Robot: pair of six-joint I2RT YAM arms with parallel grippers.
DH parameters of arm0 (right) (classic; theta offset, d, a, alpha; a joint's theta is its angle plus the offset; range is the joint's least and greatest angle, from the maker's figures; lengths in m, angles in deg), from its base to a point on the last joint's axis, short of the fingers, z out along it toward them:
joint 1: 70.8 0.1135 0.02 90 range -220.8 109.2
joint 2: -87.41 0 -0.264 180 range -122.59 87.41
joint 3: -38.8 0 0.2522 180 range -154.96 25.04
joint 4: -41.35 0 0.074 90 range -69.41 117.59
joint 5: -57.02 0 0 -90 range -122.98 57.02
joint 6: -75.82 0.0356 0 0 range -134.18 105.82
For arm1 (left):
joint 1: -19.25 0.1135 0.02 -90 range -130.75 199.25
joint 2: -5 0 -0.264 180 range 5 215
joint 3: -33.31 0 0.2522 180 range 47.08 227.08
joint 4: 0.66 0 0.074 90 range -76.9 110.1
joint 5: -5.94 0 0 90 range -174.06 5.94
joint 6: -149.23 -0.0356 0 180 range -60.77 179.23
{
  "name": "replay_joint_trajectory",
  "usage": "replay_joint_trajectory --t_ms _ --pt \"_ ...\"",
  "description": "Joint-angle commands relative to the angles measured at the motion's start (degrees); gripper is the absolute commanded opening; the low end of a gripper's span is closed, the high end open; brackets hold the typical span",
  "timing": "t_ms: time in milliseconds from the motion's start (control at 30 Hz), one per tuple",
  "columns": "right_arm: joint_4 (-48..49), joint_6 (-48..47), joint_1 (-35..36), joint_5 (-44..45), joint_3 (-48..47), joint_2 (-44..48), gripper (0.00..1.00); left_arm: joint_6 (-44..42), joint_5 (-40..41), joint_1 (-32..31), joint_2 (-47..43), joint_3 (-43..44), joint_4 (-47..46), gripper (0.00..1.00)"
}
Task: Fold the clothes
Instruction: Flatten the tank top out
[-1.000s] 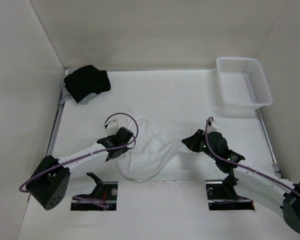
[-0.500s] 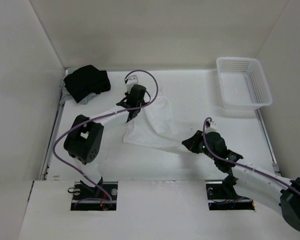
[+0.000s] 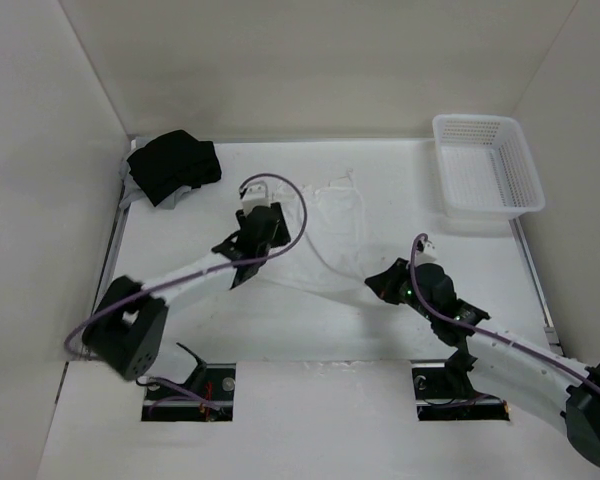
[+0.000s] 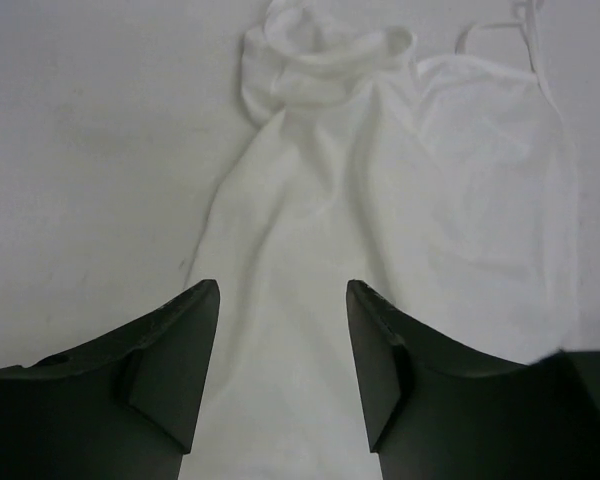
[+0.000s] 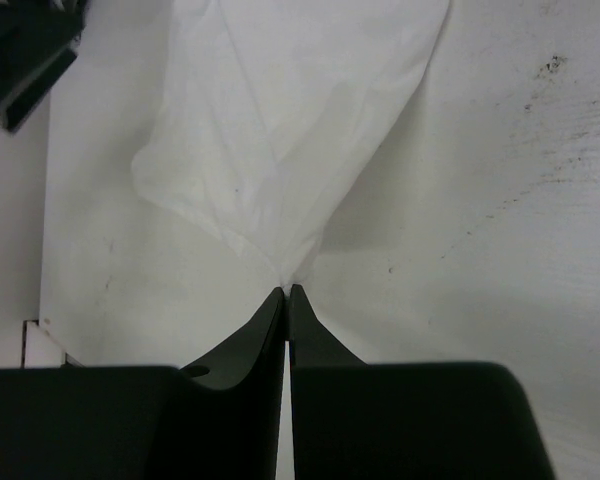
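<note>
Plain white thin fabric garment (image 3: pixel 332 228) lies on the white surface (image 3: pixel 280 325) in the middle of the workspace, between the two arms. It runs on a diagonal from beside the left gripper toward the far right. The far end is bunched into a soft roll with thin straps beside it (seen best from the left wrist view). The nearer part lies flatter, with long wrinkles.

Left gripper (image 4: pixel 280 298): jaws spread with nothing between them, poised over the near-left part of the garment. They do not touch the cloth.

Right gripper (image 5: pixel 287 290): jaws pressed together, pinching one pointed corner of the garment above the surface. The cloth fans out from that pinch, away from the gripper.

White plastic mesh basket (image 3: pixel 488 207) sits at the far right corner, well apart from the garment. Black crumpled cloth bundle (image 3: pixel 172 167) sits at the far left corner, also apart from it.
</note>
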Motion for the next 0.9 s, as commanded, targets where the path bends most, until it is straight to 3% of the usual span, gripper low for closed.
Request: replay_joint_trajectory --t_ms 0,200,433,700,800,867 --pt "1.0 -0.3 0.5 1.0 -1.5 1.3 0.05 6.1 2.2 0.0 -12.7 -11.2 -2.0 0.50" --pt "1.4 -0.5 -0.3 0.6 -0.8 1.0 0.05 17.4 -3.9 3.6 -29.2 -26.3 3.9 0.46" --pt "2.1 -0.5 0.1 0.8 -1.1 -0.4 0.06 16.8 -13.4 6.2 -23.8 -28.6 -4.8 0.47" --pt "1.7 0.2 0.2 1.0 -0.1 1.1 0.06 16.9 -14.8 6.5 -14.4 -27.0 -7.4 0.26" --pt "1.3 0.0 0.2 0.9 0.0 2.1 0.06 16.1 -13.2 6.6 -14.3 -26.5 -6.5 0.10" --pt "1.3 -0.1 0.1 0.6 0.0 2.4 0.06 15.9 -12.7 6.3 -17.0 -25.0 -3.3 0.05"
